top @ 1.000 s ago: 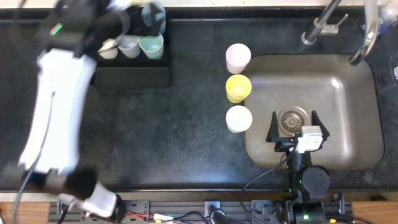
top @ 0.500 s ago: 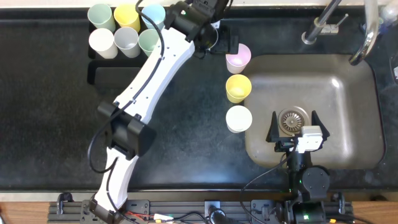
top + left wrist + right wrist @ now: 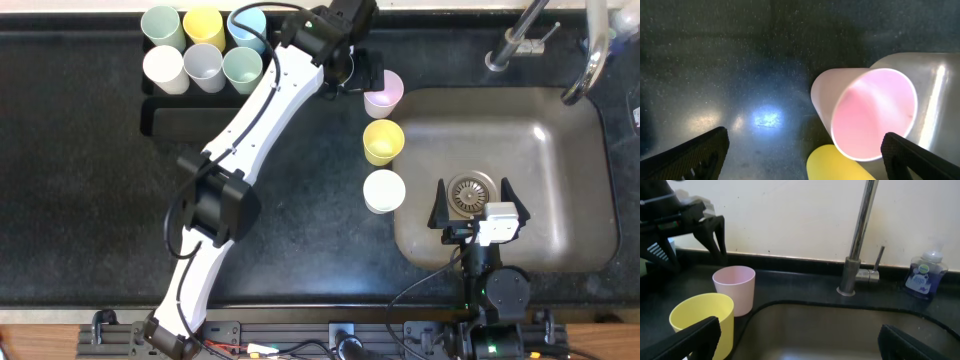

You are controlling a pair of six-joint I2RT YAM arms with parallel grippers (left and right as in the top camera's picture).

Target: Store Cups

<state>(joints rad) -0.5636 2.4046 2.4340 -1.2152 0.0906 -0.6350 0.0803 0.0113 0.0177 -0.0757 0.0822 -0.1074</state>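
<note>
Three cups stand in a row on the dark counter beside the sink: a pink cup [image 3: 384,92], a yellow cup [image 3: 383,141] and a white cup [image 3: 384,190]. My left gripper [image 3: 360,68] hangs open just above and left of the pink cup. In the left wrist view the pink cup [image 3: 865,112] lies off to one side of the open gripper [image 3: 804,137], with the yellow cup [image 3: 840,162] beside it. Several cups fill a black rack [image 3: 205,45] at the back left. My right gripper [image 3: 470,208] stands open over the sink; its view shows the pink cup [image 3: 734,287] and yellow cup [image 3: 702,320].
The steel sink [image 3: 560,150] takes up the right side, with a drain [image 3: 471,192]. A faucet [image 3: 860,235] and a blue soap bottle [image 3: 922,275] stand behind it. A flat black tray [image 3: 210,122] lies in front of the rack. Bare counter spreads at the left and front.
My left arm swung from the cup rack at the back left over to the pink cup, then edged a little further right. The right arm kept still.
</note>
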